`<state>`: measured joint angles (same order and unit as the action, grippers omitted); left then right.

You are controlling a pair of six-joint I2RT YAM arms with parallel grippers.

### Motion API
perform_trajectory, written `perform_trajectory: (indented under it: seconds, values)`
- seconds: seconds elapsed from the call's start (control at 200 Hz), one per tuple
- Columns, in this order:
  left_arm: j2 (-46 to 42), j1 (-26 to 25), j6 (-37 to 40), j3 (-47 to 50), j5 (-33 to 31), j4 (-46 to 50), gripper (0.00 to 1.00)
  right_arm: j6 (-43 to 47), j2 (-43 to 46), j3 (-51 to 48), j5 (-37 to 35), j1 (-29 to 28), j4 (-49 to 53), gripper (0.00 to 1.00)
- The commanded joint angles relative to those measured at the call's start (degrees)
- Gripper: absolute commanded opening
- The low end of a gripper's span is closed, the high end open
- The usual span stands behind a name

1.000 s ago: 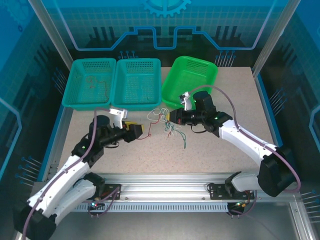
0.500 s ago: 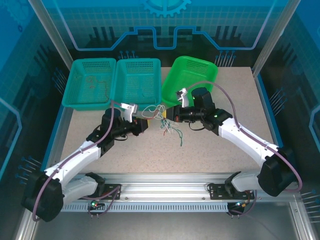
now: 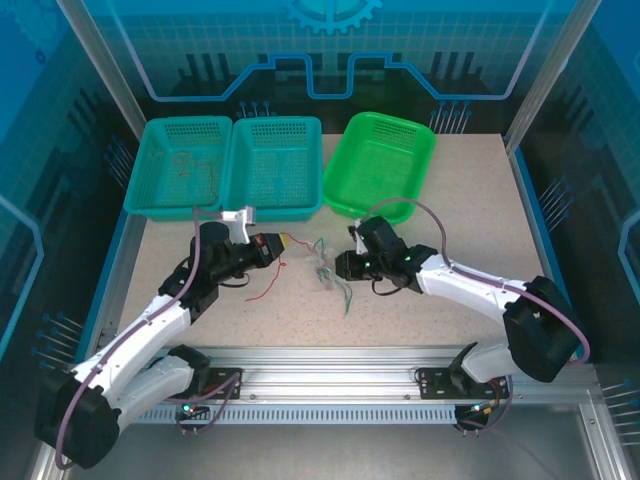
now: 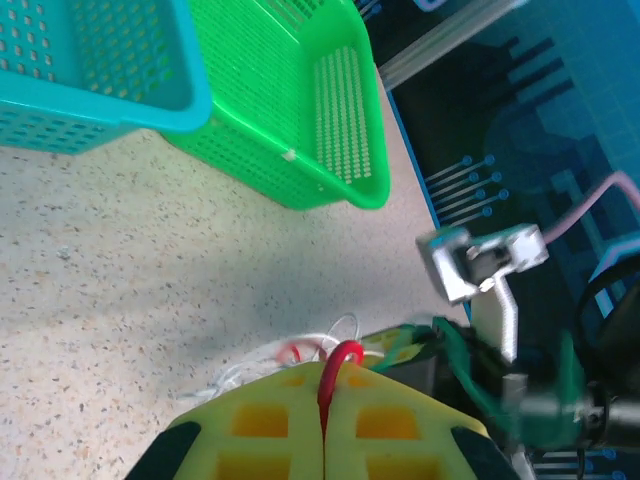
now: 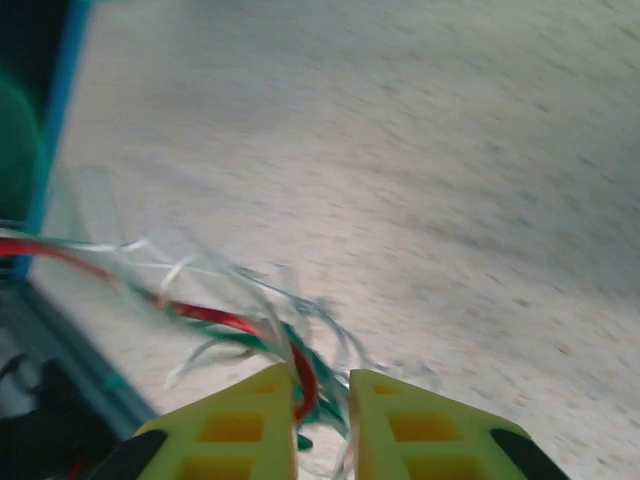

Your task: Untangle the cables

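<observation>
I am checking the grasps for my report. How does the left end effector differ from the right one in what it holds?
The left end effector grips one red cable; the right end effector grips a cable bundle, red, green and white. The left end effector's pads meet; the right end effector's pads show a narrow gap. Both have yellow pads.

Seen from above: bright, even overhead light on the speckled tabletop (image 3: 480, 200), sharp, with faint soft shadows just in front of the green basket (image 3: 380, 165). At the left wrist: crisp on that basket, shaded below it, blurred on the right end effector. At the right wrist: heavy motion smear, pale washed-out glare, streaked cables (image 5: 215, 318).
</observation>
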<state>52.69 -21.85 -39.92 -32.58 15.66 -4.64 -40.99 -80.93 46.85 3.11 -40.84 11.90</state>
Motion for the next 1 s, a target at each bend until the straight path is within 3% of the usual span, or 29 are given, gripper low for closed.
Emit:
perform_trajectory:
  seconds: [0.0, 0.18, 0.3, 0.43, 0.575, 0.75, 0.82, 0.915, 0.995]
  values:
    - [-0.90, 1.29, -3.53, 0.91, -1.83, -5.61, 0.00, 3.43, -1.46, -1.56, -6.88, -1.33, 7.35, 0.20]
    - [0.66, 0.39, -2.48, 1.11, -3.09, -1.87, 0.00, 6.41, -0.54, 1.18, -0.74, -3.34, 5.40, 0.26]
    - [0.42, 0.40, -2.26, 1.27, -3.41, -0.15, 0.00, 7.55, 1.14, 2.09, -0.73, -6.42, 0.36, 0.48]
    - [-0.01, 0.23, -2.49, 1.29, -2.82, 0.03, 0.00, 12.44, -0.92, 3.18, -7.09, -8.99, -7.52, 0.74]
    - [-0.86, 0.07, -2.71, 0.58, -1.66, 0.53, 0.00, 19.59, -8.90, 5.54, -7.78, -8.90, -20.06, 0.81]
    - [-4.47, 0.06, -1.84, -1.57, -2.22, 5.94, 0.00, 20.15, -20.46, 12.55, -11.85, -8.91, -20.35, 0.70]
    - [-7.32, 0.29, -1.80, -2.78, -3.86, 9.34, 0.00, 19.84, -23.32, 13.20, -14.48, -8.61, -19.37, 0.56]
    - [-11.36, 2.46, -2.86, -5.63, -6.05, 15.26, 0.00, 18.01, -25.18, 13.50, -15.45, -7.31, -15.27, 0.30]
    - [-13.74, 7.86, -4.74, -8.51, -5.73, 20.77, 0.00, 16.09, -24.47, 11.09, -14.72, -5.66, -13.78, 0.24]
